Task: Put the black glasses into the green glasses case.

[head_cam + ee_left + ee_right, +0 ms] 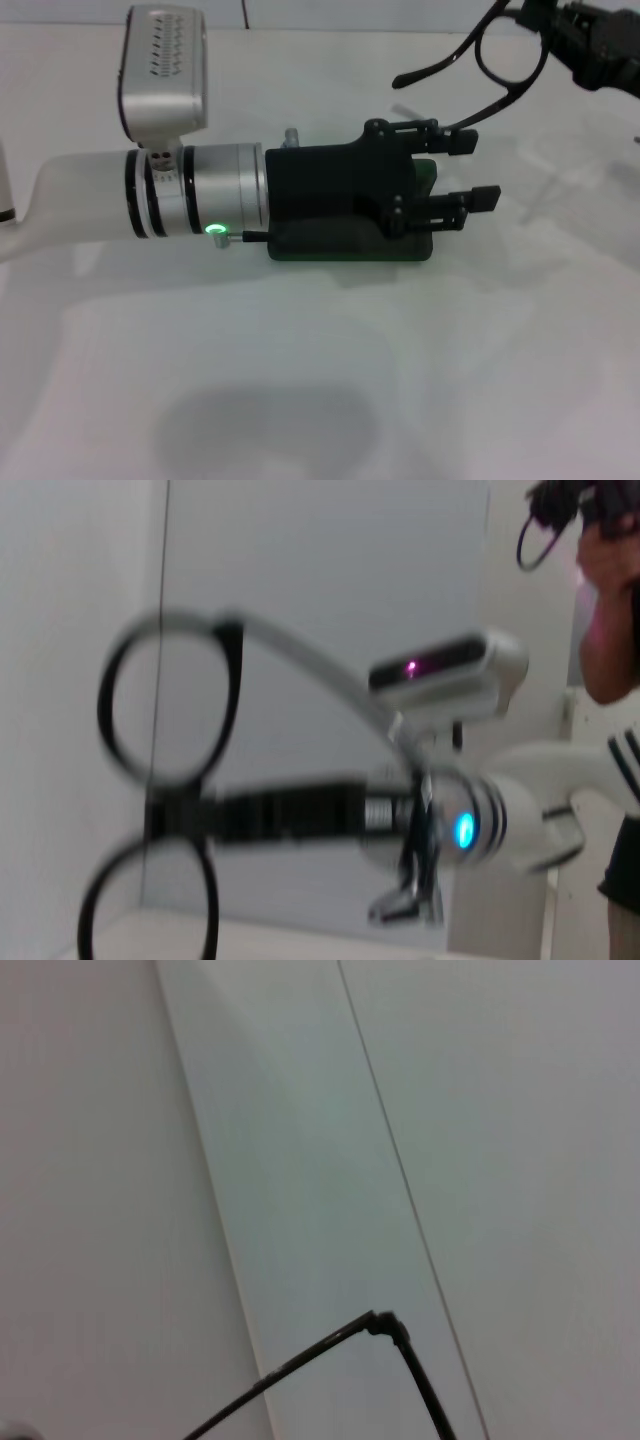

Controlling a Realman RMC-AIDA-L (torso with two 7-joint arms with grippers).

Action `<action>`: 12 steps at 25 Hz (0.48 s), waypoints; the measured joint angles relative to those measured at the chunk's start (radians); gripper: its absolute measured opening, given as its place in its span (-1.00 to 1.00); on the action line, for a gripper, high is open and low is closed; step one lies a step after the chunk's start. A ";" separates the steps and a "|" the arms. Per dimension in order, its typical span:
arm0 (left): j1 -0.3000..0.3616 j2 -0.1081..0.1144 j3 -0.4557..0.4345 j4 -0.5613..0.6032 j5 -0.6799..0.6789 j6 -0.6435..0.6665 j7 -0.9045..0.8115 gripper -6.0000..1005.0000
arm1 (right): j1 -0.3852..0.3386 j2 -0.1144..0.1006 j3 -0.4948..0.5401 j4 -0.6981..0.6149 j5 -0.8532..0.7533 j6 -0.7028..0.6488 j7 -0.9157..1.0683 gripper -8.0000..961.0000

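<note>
Black glasses (500, 60) in right hand (560, 35) — left hand (470, 170) wide over green glasses case (425, 215), head view only.

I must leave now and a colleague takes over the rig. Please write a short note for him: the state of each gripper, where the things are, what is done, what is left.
Right gripper: shut on the black glasses, held up in the air at the far right, temple arms unfolded.
Left gripper: open, held well above the green glasses case at the table's middle and hiding most of it.
Done: glasses picked up.
Left: glasses are not in the case yet. Whether the lid is open cannot be seen.
</note>
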 joint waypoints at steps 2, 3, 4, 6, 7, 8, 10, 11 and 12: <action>0.002 0.000 0.000 -0.004 -0.017 0.017 0.007 0.31 | 0.001 -0.001 -0.004 0.019 -0.006 0.013 0.001 -0.79; 0.003 0.000 0.000 -0.004 -0.028 0.023 0.012 0.31 | 0.002 -0.002 -0.005 0.028 -0.006 0.016 0.001 -0.79; 0.003 0.001 0.000 -0.004 -0.038 0.025 0.015 0.31 | 0.003 -0.004 -0.006 0.045 -0.006 0.020 0.002 -0.79; 0.002 0.001 0.000 -0.004 -0.051 0.027 0.018 0.31 | 0.010 -0.009 -0.006 0.084 -0.006 0.024 0.010 -0.79; 0.001 0.001 0.000 -0.004 -0.055 0.028 0.018 0.31 | 0.013 -0.011 -0.006 0.101 -0.007 0.027 0.016 -0.79; 0.000 0.001 0.000 -0.003 -0.058 0.029 0.018 0.31 | 0.018 -0.015 -0.006 0.126 -0.007 0.031 0.025 -0.79; -0.003 0.000 0.000 -0.003 -0.061 0.033 0.021 0.31 | 0.021 -0.017 -0.005 0.147 -0.009 0.035 0.040 -0.79; -0.004 0.000 0.000 -0.003 -0.061 0.034 0.025 0.30 | 0.022 -0.017 -0.006 0.152 -0.011 0.035 0.048 -0.79; -0.004 0.000 0.000 -0.003 -0.061 0.034 0.028 0.30 | 0.022 -0.017 -0.007 0.157 -0.018 0.035 0.059 -0.79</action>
